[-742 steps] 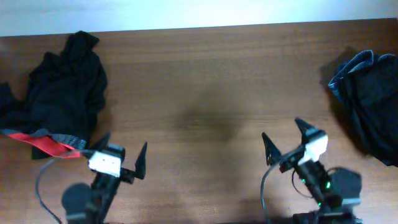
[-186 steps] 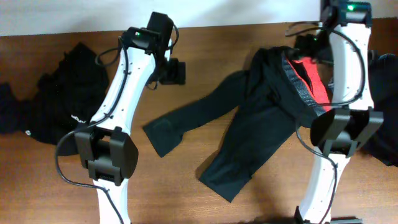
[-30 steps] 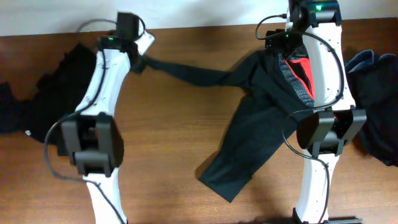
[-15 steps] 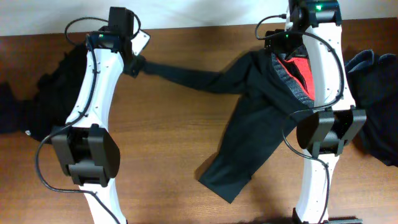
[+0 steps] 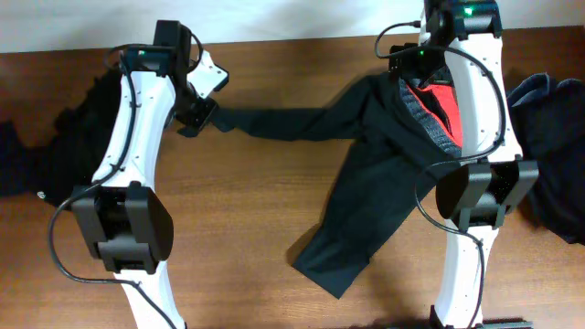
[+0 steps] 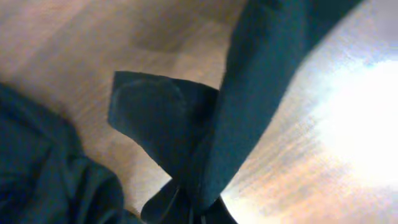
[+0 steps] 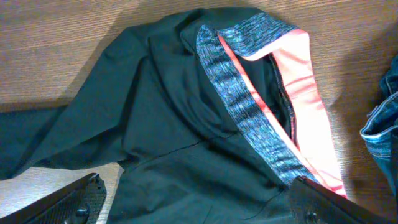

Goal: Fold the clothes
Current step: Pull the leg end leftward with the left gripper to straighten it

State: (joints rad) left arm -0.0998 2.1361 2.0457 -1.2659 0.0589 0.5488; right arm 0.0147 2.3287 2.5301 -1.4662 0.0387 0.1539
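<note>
Black long trousers (image 5: pixel 375 174) lie spread across the table's middle. The speckled grey waistband (image 7: pixel 249 106) and red lining (image 7: pixel 305 93) sit at the far right end. One leg (image 5: pixel 283 122) stretches left and the other (image 5: pixel 343 256) runs toward the front. My left gripper (image 5: pixel 198 114) is shut on the cuff end of the left-stretched leg (image 6: pixel 261 93), and fabric bunches at its jaws (image 6: pixel 193 211). My right gripper (image 7: pixel 199 208) hangs open over the trousers just below the waistband, with nothing between its fingers (image 7: pixel 78 199).
A heap of black clothes (image 5: pixel 78 146) lies at the table's left edge, close behind my left arm, and it shows in the left wrist view as dark cloth (image 6: pixel 43 174). A navy garment (image 5: pixel 548 137) lies at the right edge. Bare wood (image 5: pixel 238 219) lies in front.
My left gripper has come toward the table's back, with the cuff now in it. The stretched leg now lies flatter and more level. The right arm has moved toward the back too.
</note>
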